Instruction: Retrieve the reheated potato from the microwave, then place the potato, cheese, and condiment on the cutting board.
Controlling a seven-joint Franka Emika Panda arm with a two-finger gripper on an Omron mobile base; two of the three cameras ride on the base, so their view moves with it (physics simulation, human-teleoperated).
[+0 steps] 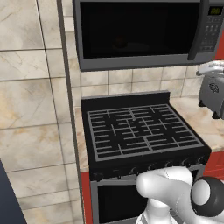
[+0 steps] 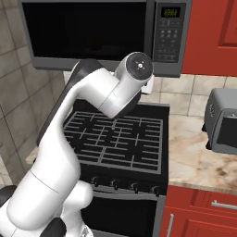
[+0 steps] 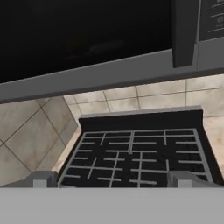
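The microwave (image 1: 135,33) hangs above the stove with its dark glass door shut. Its vertical handle (image 3: 183,30) and keypad (image 2: 169,32) are on the right side. The potato is hidden behind the dark door; only a faint dim shape shows through the glass. My gripper (image 3: 112,179) is open and empty, its fingertips (image 3: 43,180) spread wide. It hovers over the stove, below the microwave's bottom edge and pointing toward it. The cheese, the condiment and the cutting board are out of view.
A black gas stove (image 1: 140,129) with grates sits under the microwave. A grey toaster oven (image 2: 222,122) stands on the beige counter (image 2: 194,152) to the right. Red cabinets (image 2: 210,37) flank the microwave, and a tiled wall (image 1: 30,109) rises on the left.
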